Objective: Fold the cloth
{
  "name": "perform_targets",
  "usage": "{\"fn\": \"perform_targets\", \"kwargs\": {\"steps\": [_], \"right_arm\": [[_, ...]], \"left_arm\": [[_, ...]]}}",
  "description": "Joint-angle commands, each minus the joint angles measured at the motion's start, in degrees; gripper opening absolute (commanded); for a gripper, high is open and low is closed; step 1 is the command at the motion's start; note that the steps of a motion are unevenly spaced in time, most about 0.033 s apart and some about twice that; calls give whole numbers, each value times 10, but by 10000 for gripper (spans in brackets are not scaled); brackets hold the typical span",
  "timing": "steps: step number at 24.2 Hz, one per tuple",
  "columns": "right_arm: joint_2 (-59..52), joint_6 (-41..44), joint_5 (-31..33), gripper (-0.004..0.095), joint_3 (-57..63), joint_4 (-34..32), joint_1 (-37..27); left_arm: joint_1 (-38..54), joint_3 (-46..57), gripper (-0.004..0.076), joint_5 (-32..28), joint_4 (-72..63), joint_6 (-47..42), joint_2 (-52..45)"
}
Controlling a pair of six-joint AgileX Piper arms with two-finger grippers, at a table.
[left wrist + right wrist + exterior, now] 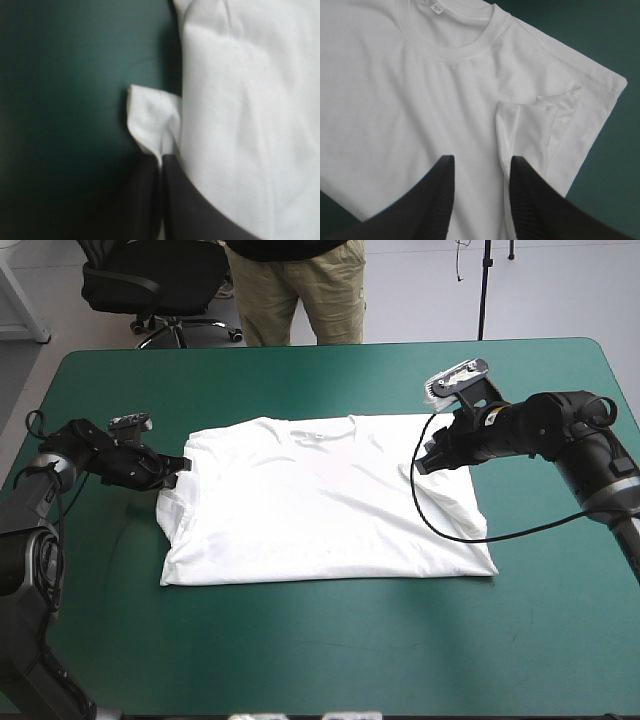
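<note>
The white T-shirt (320, 505) lies spread flat mid-table, collar toward the far edge, only the right sleeve tucked in. My left gripper (178, 466) is low at the shirt's left edge, beside the shoulder. In the left wrist view its fingers (161, 162) meet in an arch with a small white flap of cloth (147, 122) pinched at the tips. My right gripper (422, 462) hovers over the shirt's right shoulder. It (482, 162) stands open above the cloth, with the folded-in sleeve (540, 117) just ahead and the collar (455, 42) farther on.
Teal-green cover (330, 650) shows all round the shirt, widest toward the table's near edge. The shirt's hem (330, 575) runs straight along its near side.
</note>
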Motion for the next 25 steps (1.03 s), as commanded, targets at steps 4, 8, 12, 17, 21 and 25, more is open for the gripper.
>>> {"fn": "perform_targets", "kwargs": {"steps": [4, 8, 12, 17, 21, 25], "right_arm": [[-22, -6, -19, 349, -16, 10, -1], [-22, -6, -12, 347, -16, 10, -1], [-22, -6, -6, 347, -16, 11, -1], [-22, -6, 12, 347, -16, 12, -1], [-22, -8, 19, 347, -16, 12, -1], [-23, -12, 19, 354, -16, 12, -1]], "left_arm": [[5, -87, -17, 48, 0, -8, -44], [-18, -152, -17, 126, 5, -8, -45], [-96, -167, -17, 147, 12, -6, -42], [-148, -167, -17, 129, 79, -36, -1], [-153, -167, -16, 129, 85, -40, 41], [-153, -167, 41, 138, 79, -36, 63]]}}
